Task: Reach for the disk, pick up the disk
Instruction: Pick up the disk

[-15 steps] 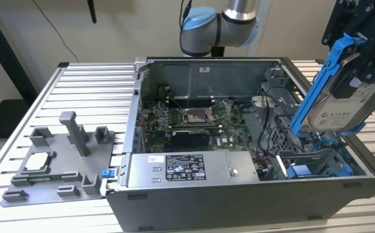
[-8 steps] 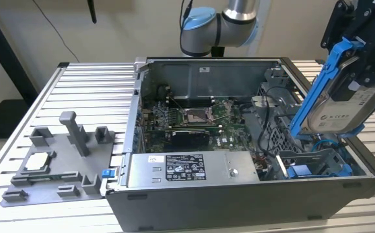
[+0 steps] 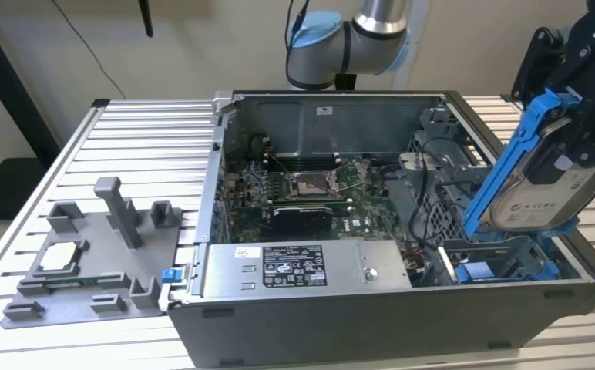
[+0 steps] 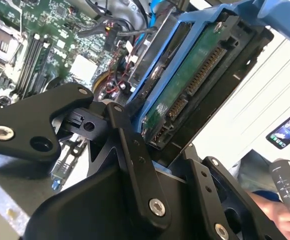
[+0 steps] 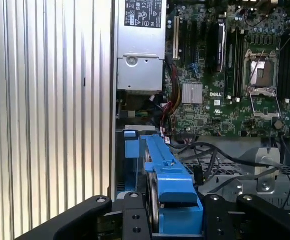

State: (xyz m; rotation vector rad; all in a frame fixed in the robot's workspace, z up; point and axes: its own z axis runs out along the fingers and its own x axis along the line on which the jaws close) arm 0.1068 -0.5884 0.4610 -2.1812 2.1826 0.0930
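The gripper (image 3: 575, 135) has its fingers (image 5: 135, 220) pinched on the disk (image 3: 544, 193), one on each flat face, with the blue bracket's top edge between them. The disk hangs edge-up, its long axis running steeply down and away from the fingers toward the blue bay piece (image 3: 478, 271) in the computer case (image 3: 380, 324). In the second wrist view the disk's (image 4: 194, 85) connector end sits right beside the fingers.

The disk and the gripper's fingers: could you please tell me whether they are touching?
Touching. In the second wrist view the black fingers clamp the disk by its blue-framed edge; the exterior view shows the disk held tilted above the computer case.
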